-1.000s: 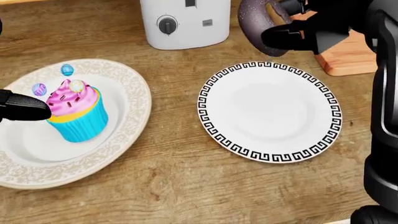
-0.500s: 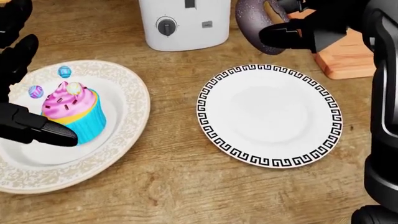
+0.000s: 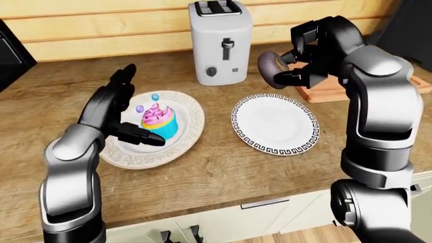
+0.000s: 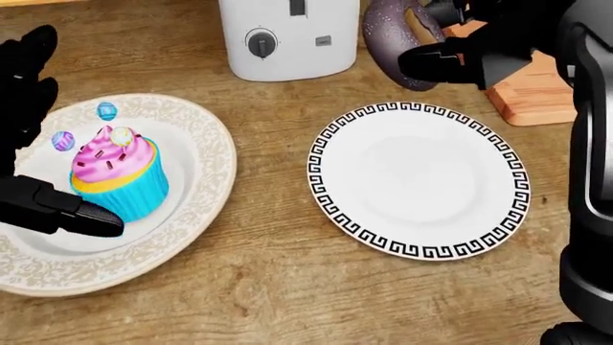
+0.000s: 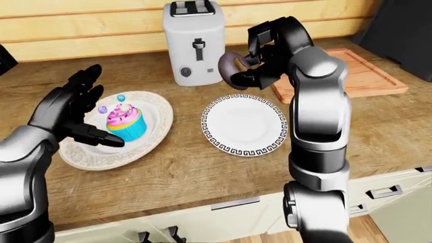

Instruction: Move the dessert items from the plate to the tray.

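Observation:
A purple-glazed donut (image 4: pixel 391 30) is held up in the air by my right hand (image 3: pixel 291 65), whose fingers are shut round it, above the gap between the toaster and the wooden tray (image 5: pixel 346 74). Below it lies a white plate with a black key-pattern rim (image 4: pixel 330 208), with nothing on it. On a beige ornate plate (image 4: pixel 206 154) at the left stands a cupcake (image 4: pixel 120 180) with pink frosting in a blue wrapper. My left hand (image 3: pixel 138 107) is open beside it, thumb (image 4: pixel 88 218) at its lower left, fingers (image 4: pixel 26 68) spread above and to the left.
A white toaster (image 3: pixel 219 43) stands at the top of the wooden counter, between the two plates. A wooden wall runs behind it. The counter edge and cabinet drawers (image 5: pixel 378 195) lie along the bottom of the eye views.
My left hand has come in further beside the cupcake: its thumb dropped from the cupcake's left to its lower left, and the spread fingers now show. The right hand and donut barely moved.

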`<state>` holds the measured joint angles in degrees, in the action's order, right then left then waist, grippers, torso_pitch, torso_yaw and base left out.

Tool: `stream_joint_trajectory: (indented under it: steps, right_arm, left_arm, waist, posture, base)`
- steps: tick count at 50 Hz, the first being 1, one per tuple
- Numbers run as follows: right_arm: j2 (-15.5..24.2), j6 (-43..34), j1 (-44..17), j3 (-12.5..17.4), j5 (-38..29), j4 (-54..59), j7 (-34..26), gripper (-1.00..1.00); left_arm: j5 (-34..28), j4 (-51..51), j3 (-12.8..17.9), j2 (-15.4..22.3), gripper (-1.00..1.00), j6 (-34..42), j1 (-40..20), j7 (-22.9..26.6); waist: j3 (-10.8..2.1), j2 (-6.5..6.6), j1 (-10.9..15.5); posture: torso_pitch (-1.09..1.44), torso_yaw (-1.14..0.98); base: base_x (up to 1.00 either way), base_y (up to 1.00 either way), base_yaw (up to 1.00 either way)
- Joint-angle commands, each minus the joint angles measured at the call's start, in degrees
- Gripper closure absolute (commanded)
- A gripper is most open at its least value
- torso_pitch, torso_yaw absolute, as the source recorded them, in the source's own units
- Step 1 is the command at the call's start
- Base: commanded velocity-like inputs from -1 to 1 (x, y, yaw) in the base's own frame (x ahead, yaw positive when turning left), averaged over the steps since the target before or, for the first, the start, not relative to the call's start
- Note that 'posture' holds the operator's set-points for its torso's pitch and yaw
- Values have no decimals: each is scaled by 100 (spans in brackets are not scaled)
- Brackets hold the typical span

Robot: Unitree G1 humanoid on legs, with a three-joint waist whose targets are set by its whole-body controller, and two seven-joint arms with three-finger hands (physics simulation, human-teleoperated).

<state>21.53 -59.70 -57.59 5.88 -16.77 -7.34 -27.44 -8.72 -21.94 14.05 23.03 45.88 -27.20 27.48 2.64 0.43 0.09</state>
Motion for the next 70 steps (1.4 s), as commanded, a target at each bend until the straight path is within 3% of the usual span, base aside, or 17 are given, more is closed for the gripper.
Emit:
stream_joint_trajectory:
  steps: [1,39,41,54,70]
  right_arm:
    - [61,191,-215,82,-26,-198,52,100]
    - [77,148,-152,86,-67,-317,-21,100]
    - [70,142,-166,93,-60,-308,-14,100]
    - [68,169,-134,90,-83,-306,-27,100]
    - [69,163,-213,88,-100,-243,-19,100]
  left_arm:
    - [-72,-137,76,47,-73,-222,-156,-28]
    - [-526,537,-27,-167,-34,-981,23,69]
    - [-532,496,-20,-169,-23,-934,-4,79]
    - [-560,475,-3,-172,-1,-962,23,69]
    - [-401,696,64,-87,12,-1061,-243,-273]
  waist:
    - [-169,7,-1]
    - [-202,2,6]
    - [-204,4,7]
    - [-207,3,6]
    - [-184,-2,4]
  posture:
    - [0,0]
    - [0,0]
    - [0,0]
    - [0,0]
    - [0,0]
  base:
    - [0,0,0]
    - [0,0,0]
    - [0,0,0]
    - [0,0,0]
    - [0,0,0]
